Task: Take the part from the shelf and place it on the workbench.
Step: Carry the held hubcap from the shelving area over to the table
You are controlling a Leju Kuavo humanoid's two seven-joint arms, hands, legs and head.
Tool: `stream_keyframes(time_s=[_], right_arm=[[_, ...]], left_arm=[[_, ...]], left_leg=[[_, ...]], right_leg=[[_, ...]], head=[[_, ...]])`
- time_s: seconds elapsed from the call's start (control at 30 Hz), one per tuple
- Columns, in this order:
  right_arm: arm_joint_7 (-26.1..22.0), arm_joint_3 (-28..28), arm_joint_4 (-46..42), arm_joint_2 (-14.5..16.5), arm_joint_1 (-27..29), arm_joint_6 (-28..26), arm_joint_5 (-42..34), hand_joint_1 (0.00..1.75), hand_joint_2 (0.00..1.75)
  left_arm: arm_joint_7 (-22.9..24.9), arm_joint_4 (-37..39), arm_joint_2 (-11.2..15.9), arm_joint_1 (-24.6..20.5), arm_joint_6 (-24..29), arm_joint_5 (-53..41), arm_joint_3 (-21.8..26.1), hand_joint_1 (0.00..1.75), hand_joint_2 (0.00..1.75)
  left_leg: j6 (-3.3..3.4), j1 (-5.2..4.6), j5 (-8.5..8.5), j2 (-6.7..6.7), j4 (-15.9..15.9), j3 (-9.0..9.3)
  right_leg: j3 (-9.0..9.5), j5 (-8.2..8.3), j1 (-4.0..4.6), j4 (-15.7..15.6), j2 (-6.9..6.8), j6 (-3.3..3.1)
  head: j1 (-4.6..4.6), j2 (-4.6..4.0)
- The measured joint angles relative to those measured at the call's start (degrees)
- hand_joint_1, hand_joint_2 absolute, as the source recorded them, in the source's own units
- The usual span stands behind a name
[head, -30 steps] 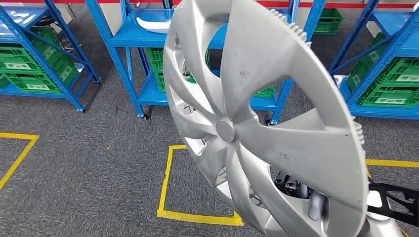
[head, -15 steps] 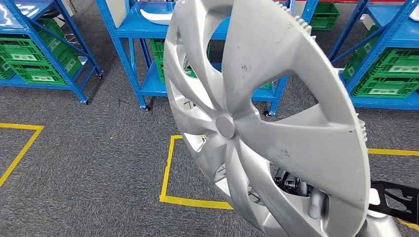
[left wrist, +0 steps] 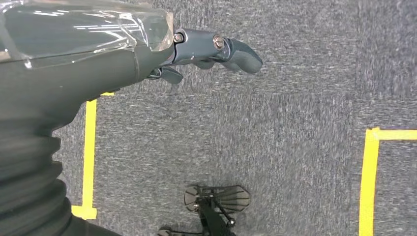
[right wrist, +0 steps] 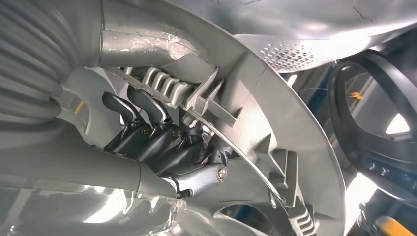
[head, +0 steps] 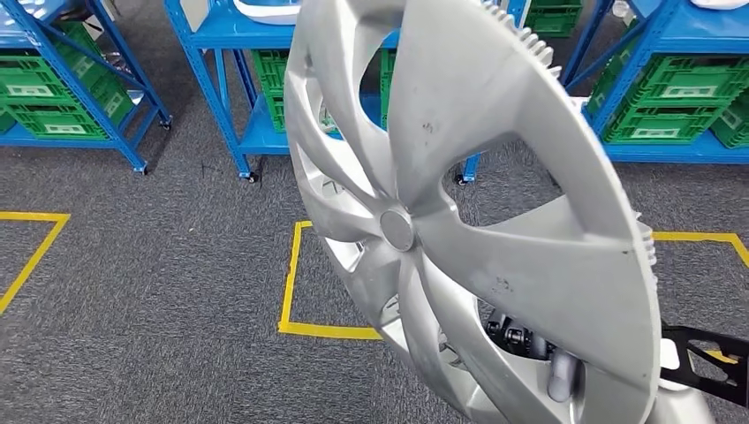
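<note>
The part is a large silver wheel cover point(head: 477, 177), tilted on edge close in front of the head camera. My right hand point(head: 527, 343) grips it from behind near its lower rim and shows through one of its openings. In the right wrist view the dark fingers point(right wrist: 157, 130) curl over the ribbed inner rim of the wheel cover point(right wrist: 275, 113). My left hand point(left wrist: 196, 54) hangs over the grey carpet and holds nothing, its thumb and fingers apart.
Blue wheeled shelves point(head: 231, 88) stand across the back, with green crates point(head: 53, 106) and more crates point(head: 680, 102) at the right. A white part point(head: 265, 11) lies on the middle shelf. Yellow tape point(head: 290, 283) marks a square on the carpet.
The whole picture has shifted: the shelves and the yellow square slid up and left, so the camera has moved. The wheel cover stays in my right hand.
</note>
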Motion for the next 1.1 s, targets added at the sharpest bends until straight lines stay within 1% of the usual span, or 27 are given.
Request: stream_keyframes(time_s=[0.03, 0.07, 0.1, 0.13, 0.17, 0.2, 0.23, 0.27, 0.3, 0.33, 0.37, 0.43, 0.5, 0.53, 0.57, 0.63, 0.67, 0.7, 0.73, 0.77, 0.8, 0.87, 0.9, 0.97, 1.0, 1.03, 1.1], right_arm=[[0.2, 0.0, -0.1, 0.2, -0.1, 0.0, 0.0, 1.68, 1.75], [0.3, 0.0, -0.2, 0.4, -0.2, 0.0, -0.1, 1.68, 1.75], [0.4, 0.0, -0.2, 0.6, -0.3, 0.0, -0.1, 1.68, 1.75], [0.4, 0.0, -0.2, 0.7, -0.3, 0.0, 0.0, 1.68, 1.75], [0.3, 0.0, -0.2, 0.8, -0.3, -0.1, 0.0, 1.68, 1.75], [0.3, 0.0, -0.2, 0.9, -0.3, -0.1, 0.1, 1.68, 1.75], [0.3, 0.0, -0.2, 0.9, -0.3, -0.1, 0.2, 1.68, 1.75], [0.3, 0.0, -0.3, 1.0, -0.3, -0.1, 0.3, 1.68, 1.75], [0.3, -0.1, -0.5, 1.0, -0.3, -0.2, 0.4, 1.68, 1.75], [0.3, -0.1, -0.7, 1.0, -0.3, -0.2, 0.4, 1.68, 1.75], [0.3, -0.2, -0.9, 1.0, -0.4, -0.2, 0.4, 1.68, 1.75], [0.2, -0.2, -1.2, 1.1, -0.5, -0.3, 0.4, 1.68, 1.75], [0.1, -0.2, -1.3, 1.1, -0.4, -0.3, 0.4, 1.68, 1.75], [0.1, -0.3, -1.3, 1.1, -0.3, -0.3, 0.4, 1.68, 1.75], [0.0, -0.4, -1.3, 1.1, -0.3, -0.3, 0.5, 1.68, 1.75], [-0.5, -0.4, -1.3, 1.0, -0.2, -0.2, 0.4, 1.68, 1.75], [-1.0, -0.4, -1.3, 0.9, 0.0, 0.0, 0.3, 1.68, 1.75], [-1.5, -0.4, -1.3, 0.8, 0.1, 0.2, 0.3, 1.68, 1.75], [-2.0, -0.4, -1.2, 0.6, 0.3, 0.4, 0.2, 1.68, 1.75], [-2.4, -0.4, -1.2, 0.5, 0.3, 0.5, 0.3, 1.68, 1.75], [-2.5, -0.4, -1.2, 0.4, 0.3, 0.6, 0.3, 1.68, 1.75], [-2.0, -0.4, -1.3, 0.6, 0.0, 0.5, 0.4, 1.68, 1.75], [-1.6, -0.3, -1.4, 0.7, -0.1, 0.3, 0.4, 1.68, 1.75], [-0.9, -0.2, -1.6, 0.8, -0.3, 0.0, 0.3, 1.68, 1.75], [-0.7, -0.2, -1.6, 0.9, -0.4, -0.1, 0.2, 1.68, 1.75], [-0.6, -0.1, -1.6, 1.0, -0.6, -0.1, 0.2, 1.68, 1.75], [-0.6, 0.0, -1.6, 1.2, -0.8, -0.1, 0.2, 1.68, 1.75]], left_arm=[[-0.2, 0.0, 0.0, 0.0, 0.1, -0.2, 0.0, 0.00, 1.75], [-0.3, 0.0, 0.0, 0.0, 0.1, -0.4, 0.1, 0.00, 1.75], [-0.4, 0.1, 0.0, 0.0, 0.2, -0.5, 0.1, 0.00, 1.75], [-0.6, 0.1, 0.0, 0.0, 0.2, -0.7, 0.2, 0.00, 1.75], [-0.8, 0.2, 0.0, 0.0, 0.2, -1.0, 0.2, 0.00, 1.75], [-1.0, 0.2, -0.1, -0.1, 0.2, -1.3, 0.2, 0.00, 1.75], [-1.1, 0.3, -0.1, -0.2, 0.2, -1.6, 0.2, 0.00, 1.75], [-1.3, 0.3, -0.1, -0.4, 0.2, -1.9, 0.3, 0.00, 1.75], [-1.5, 0.3, 0.0, -0.5, 0.1, -2.2, 0.3, 0.00, 1.75], [-1.7, 0.3, 0.0, -0.6, 0.1, -2.5, 0.3, 0.00, 1.75], [-1.8, 0.3, 0.0, -0.7, 0.0, -2.6, 0.4, 0.00, 1.75], [-2.0, 0.2, 0.1, -0.9, 0.0, -2.8, 0.6, 0.00, 1.75], [-2.1, 0.2, 0.1, -1.0, 0.0, -3.2, 0.9, 0.00, 1.75], [-2.3, 0.2, 0.1, -1.1, -0.1, -3.4, 1.1, 0.00, 1.75], [-2.4, 0.2, 0.1, -1.2, -0.1, -3.6, 1.2, 0.00, 1.75], [-2.6, 0.3, 0.0, -1.4, -0.1, -4.0, 1.4, 0.00, 1.75], [-2.8, 0.3, 0.0, -1.5, -0.1, -4.3, 1.5, 0.00, 1.75], [-3.0, 0.4, 0.0, -1.6, -0.1, -4.6, 1.7, 0.00, 1.75], [-3.1, 0.5, 0.0, -1.7, -0.2, -4.9, 1.9, 0.00, 1.75], [-3.3, 0.6, -0.1, -1.8, -0.3, -5.1, 2.1, 0.00, 1.75], [-3.5, 0.6, -0.1, -1.9, -0.4, -5.4, 2.3, 0.00, 1.75], [-3.9, 0.7, -0.1, -2.2, -0.5, -6.0, 2.8, 0.00, 1.75], [-4.2, 0.7, -0.1, -2.3, -0.6, -6.2, 3.0, 0.00, 1.75], [-4.5, 0.7, -0.1, -2.4, -0.6, -6.8, 3.5, 0.00, 1.75], [-4.6, 0.7, -0.1, -2.4, -0.6, -6.9, 3.7, 0.00, 1.75], [-4.7, 0.7, -0.1, -2.4, -0.6, -7.0, 3.9, 0.00, 1.75], [-4.8, 0.7, -0.1, -2.4, -0.6, -7.2, 4.3, 0.00, 1.75]], left_leg=[[-0.40, 0.16, -2.04, -0.38, 1.5, -0.49], [-0.79, 0.33, -4.99, -0.78, 4.2, -1.13], [-1.05, 0.42, -8.02, -1.02, 7.7, -1.81], [-1.21, 0.49, -10.23, -1.11, 11.4, -2.38], [-1.23, 0.55, -11.25, -1.14, 14.3, -2.53], [-1.12, 0.57, -10.96, -1.16, 15.6, -1.88], [-0.88, 0.56, -9.79, -1.20, 14.8, -0.26], [-0.45, 0.48, -8.39, -1.36, 11.9, 2.44], [0.15, 0.32, -7.76, -1.63, 7.8, 5.66], [0.68, 0.13, -7.83, -1.88, 3.4, 8.72], [1.09, -0.17, -8.29, -2.11, 0.1, 10.93], [1.50, -0.78, -8.64, -2.21, -2.8, 12.25], [2.06, -0.86, -7.10, -1.92, -3.9, 11.91], [2.44, -0.78, -6.18, -1.71, -4.4, 11.56], [2.72, -0.67, -5.34, -1.49, -4.9, 11.06], [3.06, -0.83, -4.08, -1.13, -4.8, 9.47], [3.07, -0.89, -3.49, -0.92, -4.7, 8.61], [3.04, -0.92, -2.93, -0.70, -4.5, 7.70], [2.94, -0.89, -2.41, -0.49, -4.3, 6.75], [2.77, -0.84, -1.98, -0.32, -3.8, 5.79], [2.53, -0.79, -1.65, -0.18, -3.2, 4.82], [1.96, -0.91, -1.06, 0.08, -1.8, 3.11], [1.69, -1.00, -0.67, 0.19, -1.4, 2.54], [1.18, -0.98, 0.18, 0.20, -1.1, 1.89], [0.79, -0.84, -0.20, -0.04, -0.8, 1.52], [0.32, -0.63, -1.63, -0.38, 0.1, 1.04], [-0.65, -0.13, -7.29, -1.04, 5.2, -0.37]], right_leg=[[-0.59, 0.58, -0.13, 0.0, -0.02, -0.51], [-1.08, 1.18, -0.13, 0.0, -0.03, -0.86], [-1.68, 1.78, -0.05, 0.0, -0.02, -1.05], [-2.31, 2.39, 0.05, 0.0, 0.00, -1.12], [-3.01, 3.03, 0.17, 0.1, 0.03, -1.14], [-3.81, 3.66, 0.31, 0.1, 0.09, -1.11], [-4.56, 4.26, 0.45, 0.1, 0.17, -1.06], [-5.22, 4.83, 0.57, 0.1, 0.28, -0.98], [-5.72, 5.32, 0.64, 0.1, 0.37, -0.84], [-6.01, 5.77, 0.67, 0.1, 0.41, -0.61], [-6.23, 6.25, 0.57, 0.0, 0.40, -0.25], [-6.52, 7.32, 0.18, -0.4, 0.33, 0.59], [-7.04, 7.34, -0.02, -0.4, 0.40, 0.95], [-7.56, 6.13, 0.05, 0.6, 0.50, 0.75], [-8.38, 4.05, 0.11, 2.7, 0.60, 0.35], [-10.37, -0.70, 0.15, 9.8, 0.73, -0.19], [-10.95, -1.97, 0.13, 13.2, 0.75, 0.01], [-10.79, -2.11, 0.11, 15.2, 0.75, 0.53], [-9.70, -1.25, 0.09, 15.3, 0.73, 1.23], [-7.67, 0.05, 0.05, 13.2, 0.71, 1.86], [-4.80, 0.87, 0.01, 9.6, 0.63, 2.21], [0.39, 0.47, 0.19, 1.9, 0.61, 1.92], [1.69, -0.13, 0.34, -0.3, 0.62, 1.51], [1.28, -0.08, 0.41, -1.0, 0.67, 0.61], [0.83, 0.39, 0.31, -0.9, 0.64, 0.15], [0.26, 0.97, 0.19, -0.9, 0.59, -0.34], [-0.98, 2.33, 0.12, -0.9, 0.52, -0.98]], head=[[-0.05, 0.00], [-0.11, 0.00], [-0.16, 0.00], [-0.20, 0.00], [-0.20, 0.00], [-0.21, 0.00], [-0.21, 0.00], [-0.21, 0.00], [-0.20, 0.00], [-0.16, 0.00], [-0.16, 0.00], [-0.19, 0.00], [-0.18, 0.00], [-0.05, 0.00], [0.09, 0.00], [0.33, 0.00], [0.35, 0.00], [0.36, 0.00], [0.38, 0.00], [0.38, 0.00], [0.39, 0.00], [0.38, 0.00], [0.39, 0.00], [0.37, 0.00], [0.36, 0.00], [0.29, 0.00], [0.14, 0.00]])
